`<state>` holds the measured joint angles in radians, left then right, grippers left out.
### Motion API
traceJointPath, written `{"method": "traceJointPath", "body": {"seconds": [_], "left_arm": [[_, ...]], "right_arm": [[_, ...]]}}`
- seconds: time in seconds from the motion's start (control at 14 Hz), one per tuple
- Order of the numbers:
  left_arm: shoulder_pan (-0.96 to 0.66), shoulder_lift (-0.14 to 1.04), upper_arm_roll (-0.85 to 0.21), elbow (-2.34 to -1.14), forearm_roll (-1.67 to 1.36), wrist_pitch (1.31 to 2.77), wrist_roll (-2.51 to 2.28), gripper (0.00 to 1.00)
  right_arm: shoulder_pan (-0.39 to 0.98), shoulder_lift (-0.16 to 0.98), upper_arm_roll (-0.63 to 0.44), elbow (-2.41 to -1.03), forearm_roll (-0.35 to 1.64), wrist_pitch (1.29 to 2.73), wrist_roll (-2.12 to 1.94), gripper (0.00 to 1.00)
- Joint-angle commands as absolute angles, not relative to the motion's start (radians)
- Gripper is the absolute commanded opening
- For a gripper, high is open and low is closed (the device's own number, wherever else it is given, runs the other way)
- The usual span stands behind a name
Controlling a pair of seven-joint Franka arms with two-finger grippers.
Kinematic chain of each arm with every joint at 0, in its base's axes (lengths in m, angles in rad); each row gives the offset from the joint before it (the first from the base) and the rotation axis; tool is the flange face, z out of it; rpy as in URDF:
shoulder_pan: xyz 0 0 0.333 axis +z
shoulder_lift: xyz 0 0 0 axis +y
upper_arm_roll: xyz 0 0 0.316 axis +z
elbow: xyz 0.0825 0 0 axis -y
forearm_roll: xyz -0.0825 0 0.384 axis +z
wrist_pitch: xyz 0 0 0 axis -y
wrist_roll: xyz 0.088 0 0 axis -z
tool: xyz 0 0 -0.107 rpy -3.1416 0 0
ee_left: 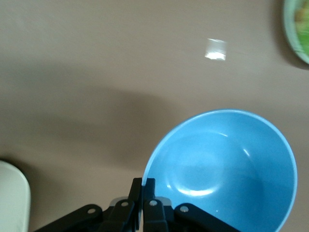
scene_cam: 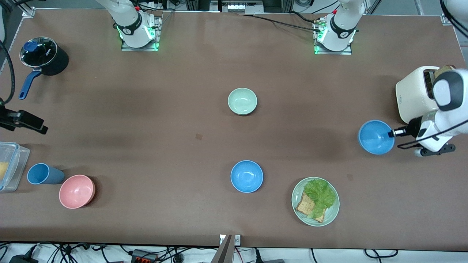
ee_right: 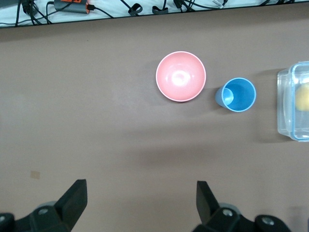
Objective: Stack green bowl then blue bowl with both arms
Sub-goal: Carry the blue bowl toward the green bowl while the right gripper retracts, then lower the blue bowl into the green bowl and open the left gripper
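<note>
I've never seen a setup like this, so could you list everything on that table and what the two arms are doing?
green bowl: one, pale mint, mid-table.
blue bowls: two, sky blue; one nearer the front camera than the green bowl, one gripped by its rim at the left arm's end.
pink bowl: one, beside the cup.
blue cup: one, between the plastic container and the pink bowl.
green plate: one, with lettuce and toast.
saucepan: one, black, glass lid, blue handle.
toaster: one, cream.
plastic container: one, clear.
left pincer: shut on the blue bowl's rim.
right pincer: open, waiting over the table.
</note>
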<state>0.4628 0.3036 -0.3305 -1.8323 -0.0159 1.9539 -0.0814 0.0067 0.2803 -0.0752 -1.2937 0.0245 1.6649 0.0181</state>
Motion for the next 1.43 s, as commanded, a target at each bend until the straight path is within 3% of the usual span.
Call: {"method": "traceJointPath", "body": {"seconds": [0.0, 0.29, 0.64, 0.93, 1.36], "left_arm": [[0.474, 0.217, -0.472, -1.859, -0.058, 1.872, -0.269, 0.01], [0.476, 0.212, -0.734, -1.861, -0.093, 1.897, -0.676, 0.01], [0.463, 0.233, -0.966, -1.893, -0.107, 1.965, -0.978, 0.01], [0.399, 0.241, -1.017, -2.008, -0.104, 2.173, -1.13, 0.0], [0.298, 0.267, -1.014, -2.089, -0.066, 2.273, -1.141, 0.0]], "right_arm": [[-0.018, 0.232, -0.04, -1.347, -0.002, 1.663, -0.034, 1.0], [-0.018, 0.2, -0.044, -1.377, -0.003, 1.568, -0.015, 1.0], [-0.017, 0.048, -0.043, -1.632, -0.009, 1.678, -0.032, 1.0], [-0.018, -0.006, -0.043, -1.697, -0.011, 1.712, -0.032, 1.0], [-0.017, -0.009, -0.04, -1.692, -0.025, 1.701, -0.055, 1.0]]}}
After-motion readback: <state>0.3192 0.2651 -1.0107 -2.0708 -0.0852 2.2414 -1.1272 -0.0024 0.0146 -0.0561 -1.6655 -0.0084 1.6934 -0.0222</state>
